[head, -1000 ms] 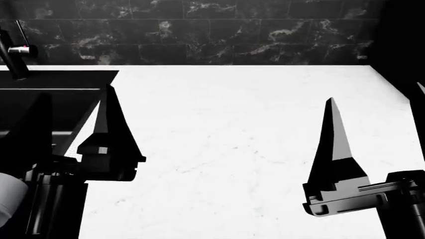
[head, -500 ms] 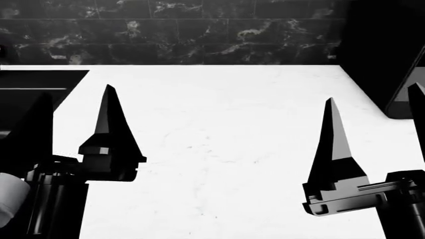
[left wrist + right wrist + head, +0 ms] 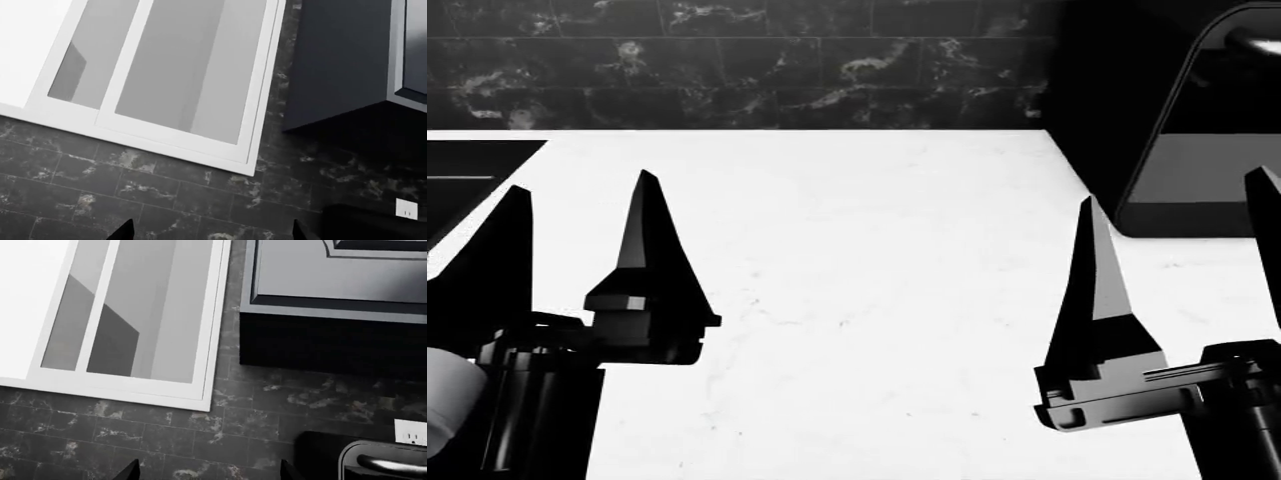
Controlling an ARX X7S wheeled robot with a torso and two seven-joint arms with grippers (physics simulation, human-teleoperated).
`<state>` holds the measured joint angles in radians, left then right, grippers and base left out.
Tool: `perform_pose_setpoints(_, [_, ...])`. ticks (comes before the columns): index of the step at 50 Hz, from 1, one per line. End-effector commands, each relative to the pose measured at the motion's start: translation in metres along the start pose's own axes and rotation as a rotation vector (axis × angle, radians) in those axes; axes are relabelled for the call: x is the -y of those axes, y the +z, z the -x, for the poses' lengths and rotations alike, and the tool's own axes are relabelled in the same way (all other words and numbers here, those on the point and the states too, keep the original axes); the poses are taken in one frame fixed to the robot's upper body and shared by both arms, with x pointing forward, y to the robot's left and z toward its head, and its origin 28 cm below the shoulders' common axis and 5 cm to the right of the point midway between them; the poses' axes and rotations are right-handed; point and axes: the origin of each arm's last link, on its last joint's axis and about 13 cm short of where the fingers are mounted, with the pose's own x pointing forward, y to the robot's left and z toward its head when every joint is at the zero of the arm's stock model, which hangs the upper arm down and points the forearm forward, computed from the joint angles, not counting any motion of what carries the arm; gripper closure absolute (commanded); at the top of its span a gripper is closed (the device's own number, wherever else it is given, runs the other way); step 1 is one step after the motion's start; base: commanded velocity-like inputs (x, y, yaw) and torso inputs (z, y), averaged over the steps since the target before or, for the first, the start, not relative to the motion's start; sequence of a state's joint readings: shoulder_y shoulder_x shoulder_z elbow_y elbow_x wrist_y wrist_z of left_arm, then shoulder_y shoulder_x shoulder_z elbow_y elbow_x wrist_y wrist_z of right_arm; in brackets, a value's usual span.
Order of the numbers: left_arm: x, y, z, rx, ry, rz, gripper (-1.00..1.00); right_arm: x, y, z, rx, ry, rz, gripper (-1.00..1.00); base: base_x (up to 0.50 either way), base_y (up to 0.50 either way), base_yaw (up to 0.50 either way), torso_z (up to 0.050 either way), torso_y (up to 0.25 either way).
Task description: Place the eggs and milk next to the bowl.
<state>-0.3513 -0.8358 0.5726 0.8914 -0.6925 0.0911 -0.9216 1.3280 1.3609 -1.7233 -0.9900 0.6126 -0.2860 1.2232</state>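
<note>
Neither eggs, milk nor bowl is showing on the counter (image 3: 868, 300), so which way they lie and which arm is nearer cannot be judged. Left gripper (image 3: 577, 235) and right gripper (image 3: 1181, 235) are hanging spread, empty, over bare marble.

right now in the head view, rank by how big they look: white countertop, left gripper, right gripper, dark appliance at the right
1. white countertop, largest by far
2-3. left gripper and right gripper: look alike, both near the camera and cropped, so no ranking
4. dark appliance, cut off by the frame edge
</note>
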Motion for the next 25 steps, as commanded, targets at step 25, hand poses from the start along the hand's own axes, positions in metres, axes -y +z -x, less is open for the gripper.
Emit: perform_pose_setpoints(25, [-0.0005,-0.0004,-0.0005,0.0,0.004,-0.002,-1.0,-0.0001,-0.0014,-0.0006,-0.002,0.005,0.0,-1.0,-0.01,-0.32,0.0,0.0,0.0])
